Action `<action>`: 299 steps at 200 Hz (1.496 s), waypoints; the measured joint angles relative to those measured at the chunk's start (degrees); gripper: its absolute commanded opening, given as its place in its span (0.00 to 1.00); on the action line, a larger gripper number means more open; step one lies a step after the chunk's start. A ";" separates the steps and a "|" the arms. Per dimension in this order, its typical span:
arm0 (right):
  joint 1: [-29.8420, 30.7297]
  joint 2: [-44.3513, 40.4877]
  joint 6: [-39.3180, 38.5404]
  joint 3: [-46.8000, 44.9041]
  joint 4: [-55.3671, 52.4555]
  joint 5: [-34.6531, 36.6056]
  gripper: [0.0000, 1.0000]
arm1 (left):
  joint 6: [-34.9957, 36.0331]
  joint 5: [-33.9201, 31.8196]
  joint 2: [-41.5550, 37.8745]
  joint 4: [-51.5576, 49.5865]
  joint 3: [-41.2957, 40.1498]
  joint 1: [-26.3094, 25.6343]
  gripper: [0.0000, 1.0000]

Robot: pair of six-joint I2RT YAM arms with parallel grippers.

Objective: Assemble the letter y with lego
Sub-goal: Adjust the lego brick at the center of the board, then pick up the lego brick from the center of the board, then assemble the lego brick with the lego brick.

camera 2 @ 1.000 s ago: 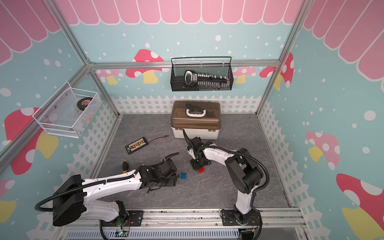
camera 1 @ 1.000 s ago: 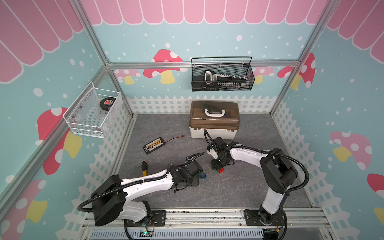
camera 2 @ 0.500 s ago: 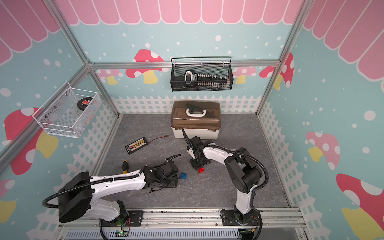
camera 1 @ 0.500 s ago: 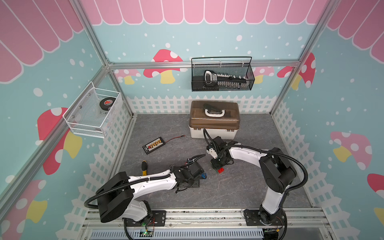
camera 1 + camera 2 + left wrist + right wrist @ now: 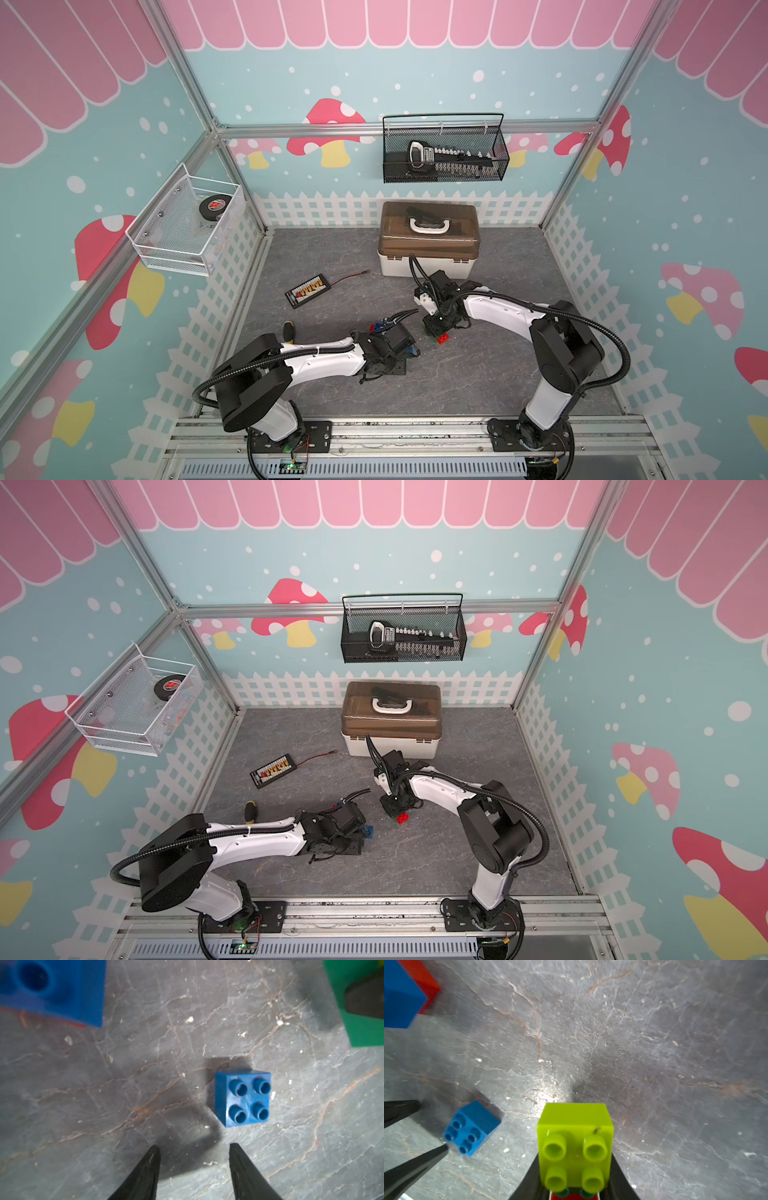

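On the grey marbled tabletop [image 5: 478,374], near its middle, a lime-green square studded plastic brick [image 5: 575,1124] is held clamped by the right gripper [image 5: 575,1167]. Just left of it, a blue square studded brick [image 5: 243,1098] is left lying loose, and the jaws of the left gripper [image 5: 193,1146] are kept narrowly parted short of it.

Bare tabletop [image 5: 478,374] between the two arms, near side: passable. Lidded box [image 5: 429,241] blocks the back. Blue brick [image 5: 242,1098] stands free, open tabletop on all sides.
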 measured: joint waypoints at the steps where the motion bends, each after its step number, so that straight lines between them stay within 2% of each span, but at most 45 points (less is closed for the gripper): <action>1: 0.00 -0.15 0.00 -0.02 -0.02 -0.02 0.28 | 0.02 -0.09 0.00 0.00 -0.02 0.00 0.55; 52: 0.96 -3.52 -1.05 -1.40 0.07 -1.88 0.27 | -0.02 -2.89 0.74 0.57 0.31 0.17 0.55; 154: 5.66 -3.78 -2.97 -1.40 0.90 -3.85 0.27 | -0.04 -5.70 -0.31 4.15 -1.86 0.63 0.59; 245: 10.93 -3.39 -8.31 -0.90 0.96 -3.74 0.26 | -4.26 -7.80 -23.89 -1.92 -12.87 0.79 0.61; 299: 12.92 -1.57 -12.48 0.79 1.49 -2.49 0.26 | -6.71 -8.68 -30.27 -4.35 -17.40 1.22 0.61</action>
